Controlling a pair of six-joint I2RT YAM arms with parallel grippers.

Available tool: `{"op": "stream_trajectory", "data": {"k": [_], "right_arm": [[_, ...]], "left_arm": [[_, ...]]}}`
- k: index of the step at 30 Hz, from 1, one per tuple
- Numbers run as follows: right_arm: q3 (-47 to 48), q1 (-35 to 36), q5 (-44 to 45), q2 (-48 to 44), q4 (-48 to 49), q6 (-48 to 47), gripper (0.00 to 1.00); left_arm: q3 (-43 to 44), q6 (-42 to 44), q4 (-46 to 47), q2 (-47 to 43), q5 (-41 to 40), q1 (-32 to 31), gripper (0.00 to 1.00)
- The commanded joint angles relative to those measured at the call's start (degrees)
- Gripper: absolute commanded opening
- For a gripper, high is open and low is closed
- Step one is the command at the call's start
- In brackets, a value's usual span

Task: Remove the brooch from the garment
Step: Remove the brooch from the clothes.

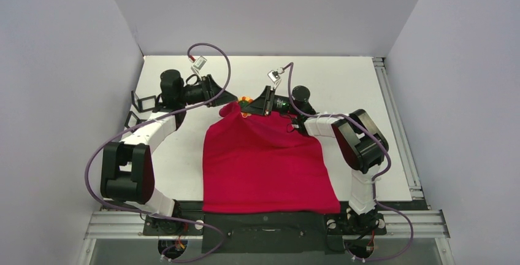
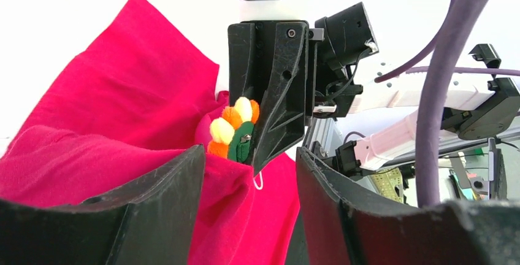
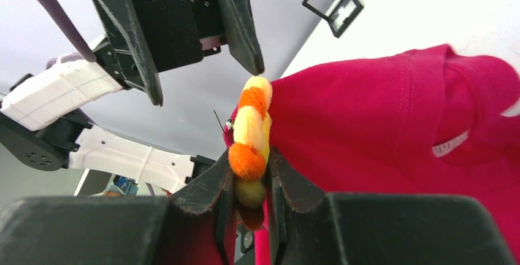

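Note:
The red T-shirt (image 1: 263, 161) lies on the white table, its neck end lifted into a peak at the far side. The brooch (image 1: 246, 101), a flower of orange and yellow pompoms with green backing, sits on that peak. My right gripper (image 3: 250, 161) is shut on the brooch (image 3: 250, 131), which sticks up between its fingers. My left gripper (image 2: 250, 154) is open, with lifted red fabric (image 2: 122, 111) against its left finger and the brooch (image 2: 236, 130) just beyond. In the top view the left gripper (image 1: 225, 97) and right gripper (image 1: 253, 104) face each other. A white label (image 3: 451, 144) shows inside the neckline.
Two small black square frames (image 1: 142, 102) stand on the table left of the left gripper, also in the right wrist view (image 3: 337, 4). A metal rail (image 1: 395, 130) runs along the table's right edge. Grey walls enclose three sides. Purple cables (image 1: 211, 53) arc over both wrists.

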Motion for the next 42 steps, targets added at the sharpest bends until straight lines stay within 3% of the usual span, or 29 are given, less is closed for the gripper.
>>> {"op": "stream_trajectory", "data": {"k": [1,6,11,14,21,26,35,37,38,41,42], "right_arm": [[0.3,-0.9,0.7,-4.5,-3.3,-7.4,0.00],[0.6,-1.6,1.2,-6.3,-13.6,-15.0,0.00],[0.6,-1.7,0.8,-6.6,-16.5,-16.7,0.00],[0.8,-1.6,0.7,-6.6,-18.4,-18.4,0.00],[3.0,-1.5,1.5,-6.3,-32.2,-27.8,0.00],[6.2,-1.6,3.9,-5.1,-48.3,-40.8,0.00],[7.1,-3.2,3.6,-5.7,-52.7,-44.8,0.00],[7.1,-4.2,1.9,-7.0,-51.6,-43.4,0.00],[7.2,-4.4,1.3,-7.4,-50.6,-42.9,0.00],[8.1,-5.6,-2.3,-9.6,-49.4,-40.1,0.00],[8.2,-5.8,-2.9,-10.5,-48.3,-38.2,0.00]], "left_arm": [[1.1,5.9,-3.5,-1.9,0.0,0.5,0.53],[1.4,24.3,-20.0,-3.5,-2.4,-0.7,0.61],[1.5,34.9,-29.0,-2.8,-7.1,-2.8,0.65],[2.0,39.4,-31.3,-1.5,-9.3,-4.0,0.57],[3.1,39.5,-31.4,-0.6,-8.7,-3.7,0.03],[2.0,34.5,-27.2,-1.5,-8.9,-2.2,0.00],[1.8,36.5,-30.3,0.4,-11.8,1.7,0.00],[2.8,38.8,-32.5,0.7,-10.7,2.1,0.19],[3.1,39.4,-33.0,0.5,-10.4,2.3,0.37],[4.7,40.4,-33.5,-1.2,-9.1,2.6,0.59],[5.1,40.5,-33.7,-1.6,-8.9,2.6,0.73]]}}
